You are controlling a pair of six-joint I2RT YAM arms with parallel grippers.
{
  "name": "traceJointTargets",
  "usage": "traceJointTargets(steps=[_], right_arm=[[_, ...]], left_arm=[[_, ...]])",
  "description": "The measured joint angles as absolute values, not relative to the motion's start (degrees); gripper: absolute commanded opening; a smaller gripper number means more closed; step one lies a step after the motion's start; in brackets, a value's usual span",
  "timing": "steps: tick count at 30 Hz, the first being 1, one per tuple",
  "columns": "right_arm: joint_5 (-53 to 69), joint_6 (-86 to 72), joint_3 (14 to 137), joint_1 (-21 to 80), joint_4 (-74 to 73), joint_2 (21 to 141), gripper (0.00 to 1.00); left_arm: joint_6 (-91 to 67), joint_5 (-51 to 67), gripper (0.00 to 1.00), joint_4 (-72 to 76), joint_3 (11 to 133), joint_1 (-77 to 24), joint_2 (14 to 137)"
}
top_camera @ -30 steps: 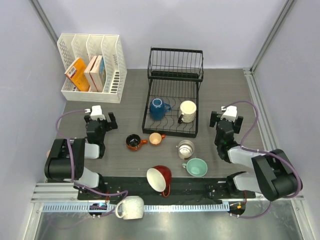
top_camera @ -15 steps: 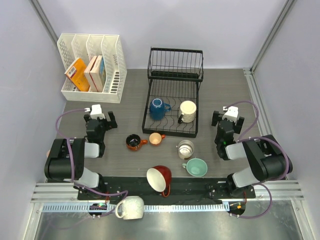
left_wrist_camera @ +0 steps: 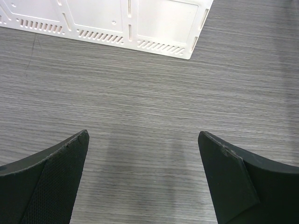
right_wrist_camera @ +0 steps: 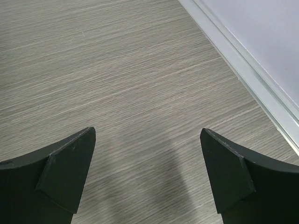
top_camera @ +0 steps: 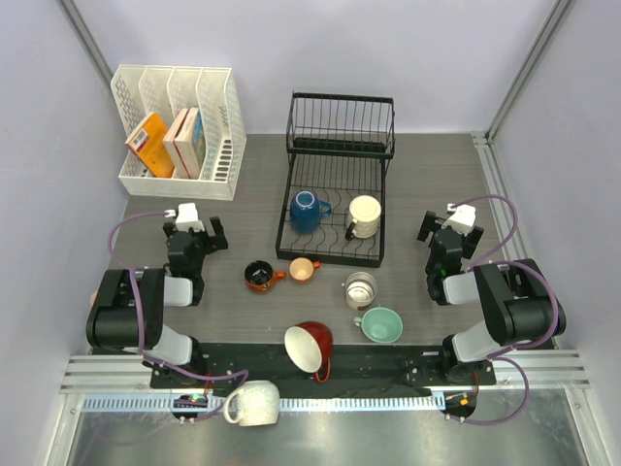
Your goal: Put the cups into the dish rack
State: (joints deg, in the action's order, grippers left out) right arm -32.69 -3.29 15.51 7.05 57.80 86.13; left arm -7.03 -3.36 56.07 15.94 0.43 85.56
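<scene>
The black wire dish rack (top_camera: 342, 148) stands at the back centre. A blue mug (top_camera: 307, 210) and a cream mug (top_camera: 364, 216) sit on its lower tier. On the table in front lie a black mug (top_camera: 258, 275), a peach mug (top_camera: 303, 270), a steel mug (top_camera: 360, 289), a teal mug (top_camera: 380, 324) and a red mug with white inside (top_camera: 310, 348). A white mug (top_camera: 254, 403) lies on the near metal rail. My left gripper (top_camera: 192, 233) (left_wrist_camera: 142, 140) is open and empty over bare table. My right gripper (top_camera: 448, 235) (right_wrist_camera: 147, 135) is open and empty right of the rack.
A white slotted file organizer (top_camera: 179, 131) with orange and blue boxes stands at the back left; its base shows in the left wrist view (left_wrist_camera: 117, 23). A metal rail (right_wrist_camera: 243, 65) and the wall run along the table's right edge.
My right gripper has shifted a little to the right and its arm has folded back. The left arm and all mugs have not moved.
</scene>
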Motion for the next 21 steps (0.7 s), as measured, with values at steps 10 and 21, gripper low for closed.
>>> traceJointTargets(steps=[10, 21], right_arm=[[-32.1, -3.6, 15.5, 7.0, 57.8, 86.1, 1.00], [-31.9, -3.6, 15.5, 7.0, 57.8, 86.1, 1.00]], left_arm=[[-7.0, -3.4, 0.99, 55.9, 15.9, 0.4, 85.6], [-7.0, -3.4, 1.00, 55.9, 16.0, 0.4, 85.6]])
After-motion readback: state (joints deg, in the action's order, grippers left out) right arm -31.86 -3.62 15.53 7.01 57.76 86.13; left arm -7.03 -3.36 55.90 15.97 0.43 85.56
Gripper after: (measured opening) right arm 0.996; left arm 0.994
